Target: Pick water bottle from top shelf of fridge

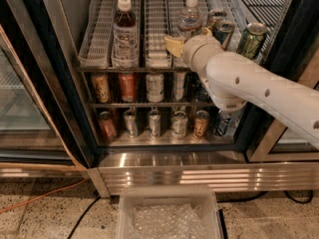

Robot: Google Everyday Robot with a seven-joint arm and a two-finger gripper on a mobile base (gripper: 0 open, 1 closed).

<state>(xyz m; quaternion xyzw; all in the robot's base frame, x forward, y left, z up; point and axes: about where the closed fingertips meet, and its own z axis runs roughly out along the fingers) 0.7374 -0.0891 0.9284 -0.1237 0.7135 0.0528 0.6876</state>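
Observation:
The water bottle [190, 15], clear with a white cap, stands at the front of a lane on the top shelf [102, 34] of the fridge [169, 163]. My gripper [188, 41], with yellow tips, is at the bottle's lower part, below its label. The white arm reaches in from the right. A brown-liquid bottle [124, 31] with a white cap stands two lanes to the left.
Green and dark cans [250, 38] stand on the top shelf right of my gripper. Two lower shelves hold rows of cans [154, 86]. A clear plastic bin [168, 214] sits on the floor in front. The black door frame [35, 78] is at the left.

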